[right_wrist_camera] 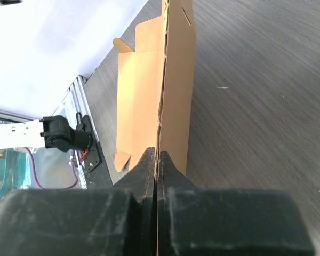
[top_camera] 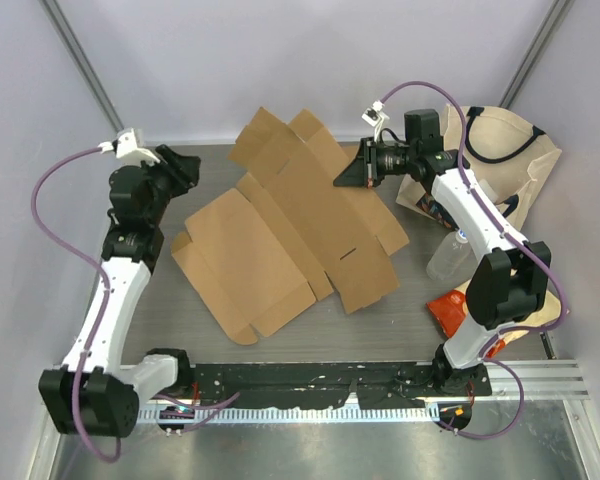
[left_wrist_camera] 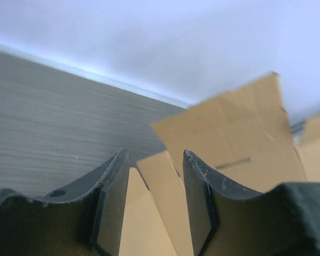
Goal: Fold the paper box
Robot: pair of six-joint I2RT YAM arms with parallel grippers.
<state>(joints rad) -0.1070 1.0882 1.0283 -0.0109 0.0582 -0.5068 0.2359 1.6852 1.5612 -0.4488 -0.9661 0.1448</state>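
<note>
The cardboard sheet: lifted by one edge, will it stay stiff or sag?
Probably light and fairly stiff: the cardboard sheet runs straight out from the right gripper without drooping. It would likely hinge at its creases; some flaps already sit raised.

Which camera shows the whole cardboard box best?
The top camera: the whole unfolded cardboard box is visible there. The left wrist shows only some flaps; the right wrist shows one panel edge-on, pinched in the right claw.

one paper box (top_camera: pixel 290 230), one bag (top_camera: pixel 502 142), one bottle (top_camera: pixel 448 256)
</note>
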